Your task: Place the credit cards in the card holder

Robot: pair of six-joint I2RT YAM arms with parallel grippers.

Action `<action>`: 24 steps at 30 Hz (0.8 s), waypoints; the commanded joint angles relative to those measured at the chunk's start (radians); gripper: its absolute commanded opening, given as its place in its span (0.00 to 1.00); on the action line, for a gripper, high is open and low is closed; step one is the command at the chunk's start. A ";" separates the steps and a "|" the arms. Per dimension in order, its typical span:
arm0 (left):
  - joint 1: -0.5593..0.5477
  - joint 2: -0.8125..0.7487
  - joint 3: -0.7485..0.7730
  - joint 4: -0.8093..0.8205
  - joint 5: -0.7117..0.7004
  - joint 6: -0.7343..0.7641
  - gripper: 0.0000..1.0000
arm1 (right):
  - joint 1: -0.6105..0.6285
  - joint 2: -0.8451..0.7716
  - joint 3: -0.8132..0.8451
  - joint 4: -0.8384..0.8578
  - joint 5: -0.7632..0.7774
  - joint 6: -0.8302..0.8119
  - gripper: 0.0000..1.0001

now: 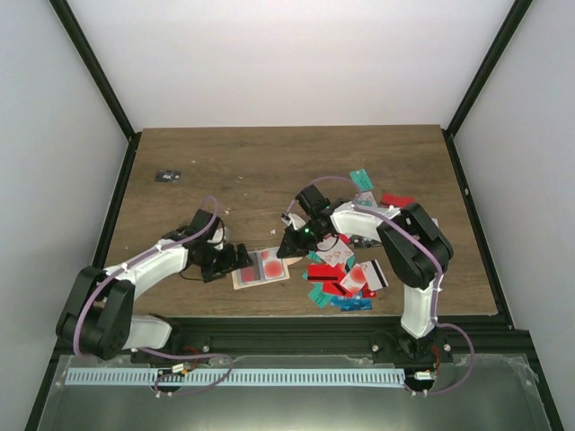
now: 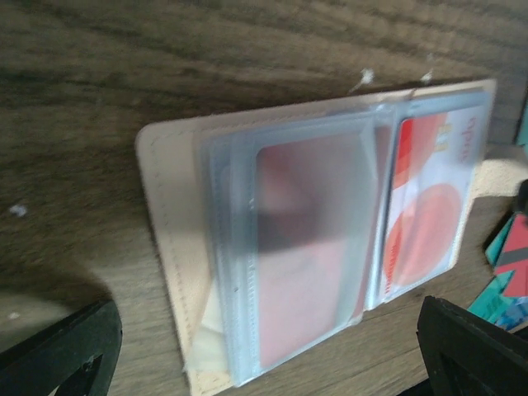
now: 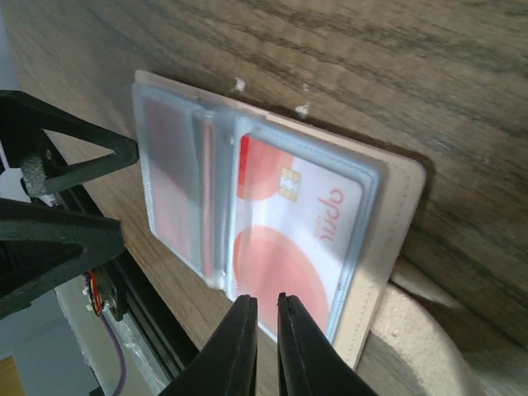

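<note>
— How do the arms sit?
— Both stoop low over the wooden surface (image 1: 269, 171). The left arm (image 1: 144, 265) reaches inward and the right arm (image 1: 404, 242) folds back toward the middle.
— And the card holder (image 1: 260, 268)?
— It lies open between the two. The left tool (image 1: 232, 260) is spread wide just beside it. The right tool (image 3: 264, 301) is nearly pressed together, pinching nothing, at the edge of the sleeved white-and-red card (image 3: 289, 223). Loose credit cards (image 1: 346, 278) are heaped near the right arm.

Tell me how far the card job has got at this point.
Partly done. The card holder lies open with a white red-circle card and a reddish card in its sleeves. Nothing is in hand: the left gripper has its jaws wide, the right gripper nearly closed and empty, both at the holder. Left to do: the loose credit cards piled beside it.
</note>
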 commanded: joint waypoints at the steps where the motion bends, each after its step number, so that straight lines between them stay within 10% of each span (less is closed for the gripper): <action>1: 0.005 0.029 -0.025 0.080 0.037 0.008 1.00 | 0.006 0.037 0.035 -0.010 0.036 0.004 0.10; 24: 0.004 -0.075 -0.008 0.128 0.151 -0.028 0.95 | 0.006 0.094 -0.036 0.002 0.088 0.006 0.04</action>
